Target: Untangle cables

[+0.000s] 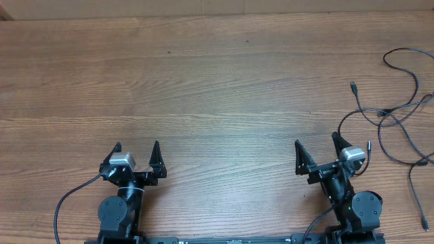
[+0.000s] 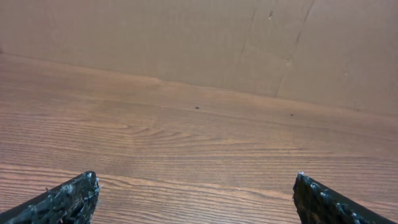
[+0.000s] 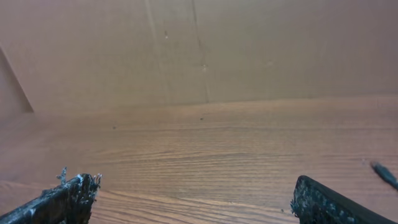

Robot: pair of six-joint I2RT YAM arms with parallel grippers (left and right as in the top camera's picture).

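I am holding my left gripper (image 1: 136, 146) low in the lower left of the overhead frame, its two fingers spread wide apart and gripping nothing. Through the left wrist camera the dark fingertips (image 2: 69, 198) are showing at the bottom corners with only bare wooden table (image 2: 199, 143) between them, and a brown cardboard wall (image 2: 186, 37) is standing across the top of that picture. I am holding my right gripper (image 1: 316, 140) in the lower right of the overhead frame, also spread fully open and empty, angled slightly toward the left. The cables (image 1: 384, 116) are lying loose on the table at the far right edge of the overhead frame, thin black cords crossing over one another in open loops, running from the upper right corner down toward the lower right corner. They are lying just beside my right gripper and well apart from my left one. One small plug (image 1: 353, 86) is pointing toward the upper middle, and one dark cable end (image 3: 385, 175) is poking in at the right edge of the right wrist picture.
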